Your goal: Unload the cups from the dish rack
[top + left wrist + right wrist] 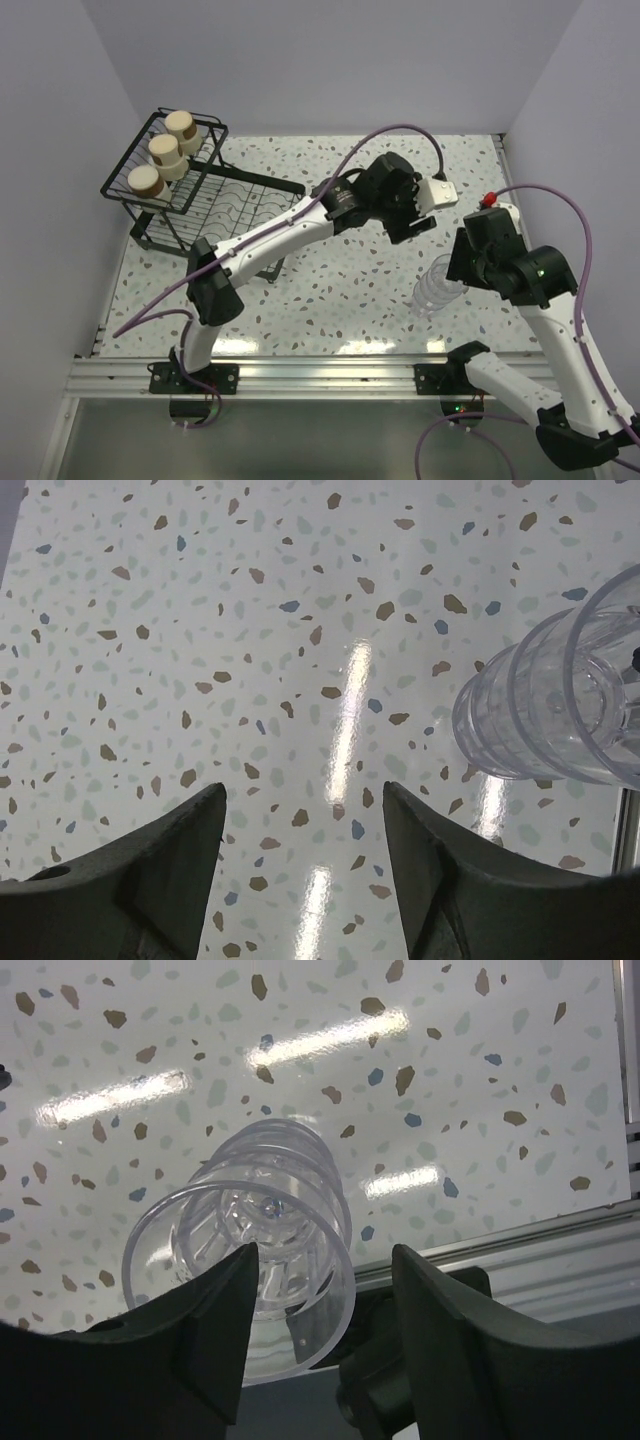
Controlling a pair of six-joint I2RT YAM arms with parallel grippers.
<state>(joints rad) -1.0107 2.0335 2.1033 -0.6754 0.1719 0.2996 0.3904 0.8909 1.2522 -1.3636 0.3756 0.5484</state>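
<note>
Left jaws: spread, held nothing.
Right jaws: spread at clear tumbler point(280, 1205) rim.
Cream cups point(165, 151): sat in dish rack point(243, 206).

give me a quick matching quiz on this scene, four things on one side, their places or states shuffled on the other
Things
1. three cream cylindrical cups with brown bases
2. nested clear ribbed tumblers
3. left claw
4. black wire dish rack

Places or states
a. at the far left of the speckled table
b. open, nothing between its fingers
c. in the raised basket tier
d. on the right side, just by the right claw

Pairs: 1-c, 2-d, 3-b, 4-a
</note>
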